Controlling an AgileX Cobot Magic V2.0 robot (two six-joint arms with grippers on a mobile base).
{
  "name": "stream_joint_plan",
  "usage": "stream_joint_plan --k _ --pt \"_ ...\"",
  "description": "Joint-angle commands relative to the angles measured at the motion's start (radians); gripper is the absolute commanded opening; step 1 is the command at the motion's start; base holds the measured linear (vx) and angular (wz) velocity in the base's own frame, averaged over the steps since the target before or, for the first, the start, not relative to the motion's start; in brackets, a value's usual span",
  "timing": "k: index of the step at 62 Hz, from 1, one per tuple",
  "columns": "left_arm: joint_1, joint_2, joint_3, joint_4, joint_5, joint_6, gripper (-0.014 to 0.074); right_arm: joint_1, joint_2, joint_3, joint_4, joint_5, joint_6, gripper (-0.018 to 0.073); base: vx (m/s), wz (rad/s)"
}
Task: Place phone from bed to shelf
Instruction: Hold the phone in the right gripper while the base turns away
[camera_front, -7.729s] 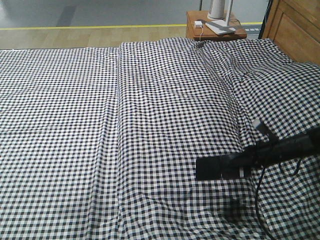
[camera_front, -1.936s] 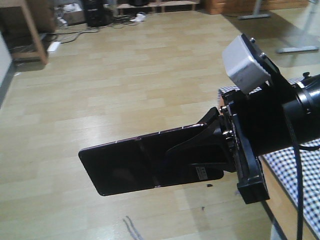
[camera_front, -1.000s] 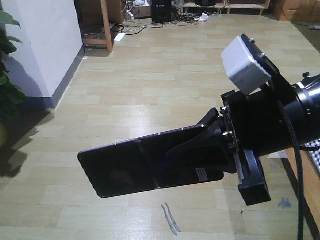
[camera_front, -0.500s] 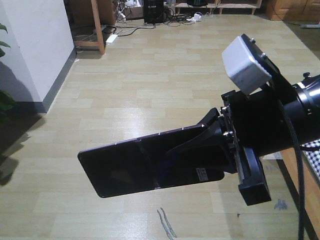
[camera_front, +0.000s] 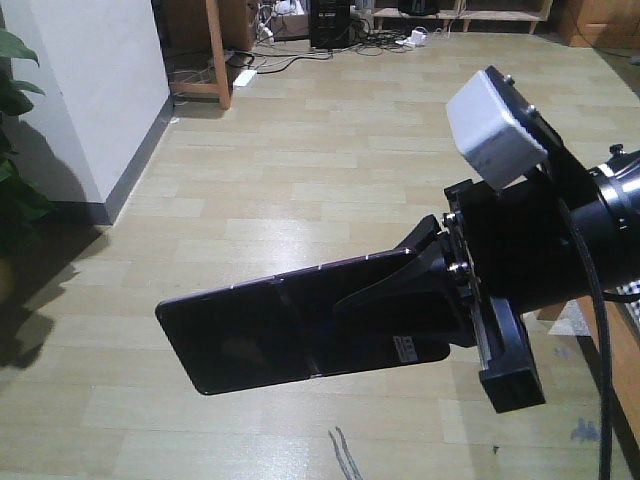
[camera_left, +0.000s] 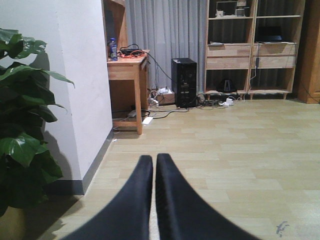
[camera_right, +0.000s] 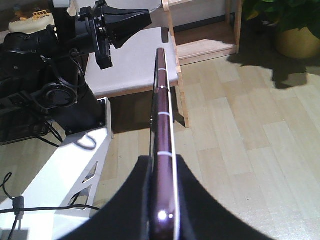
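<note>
Phone (camera_front: 250, 335) looks thin, stiff and glossy, probably slippery. Right gripper (camera_front: 347, 305) clamps its 3 o'clock end, the rest overhanging toward 9 o'clock. Left gripper (camera_left: 154, 172) sits closed, empty.

Pale plank floor (camera_left: 240, 150) is carrying a black tower (camera_left: 183, 82), loose cables (camera_left: 172, 111) and a plant (camera_left: 25, 125). The desk (camera_left: 127, 70) is holding a bottle (camera_left: 113, 48), and the shelf (camera_left: 230, 62) is standing at the back.

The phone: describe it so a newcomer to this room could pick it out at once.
In the front view, above the pale wooden floor, the right gripper clamps one end of the phone. Unlike the matt black gripper, it is a flat glossy slab jutting left, creased across its middle, with a small white sticker near the held end.
</note>
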Motion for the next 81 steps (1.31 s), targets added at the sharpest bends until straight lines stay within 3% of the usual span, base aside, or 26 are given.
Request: stream_joint_plan --k 1,81 --pt "0.0 -0.005 -0.025 -0.01 -0.071 -0.009 0.0001 -0.002 -0.026 -0.026 0.082 0.051 0.001 -0.0002 0.05 0.06" --pt "0.0 -0.005 -0.025 -0.01 -0.071 -0.009 0.0001 -0.002 -0.026 -0.026 0.082 0.051 0.001 -0.0002 0.14 0.0"
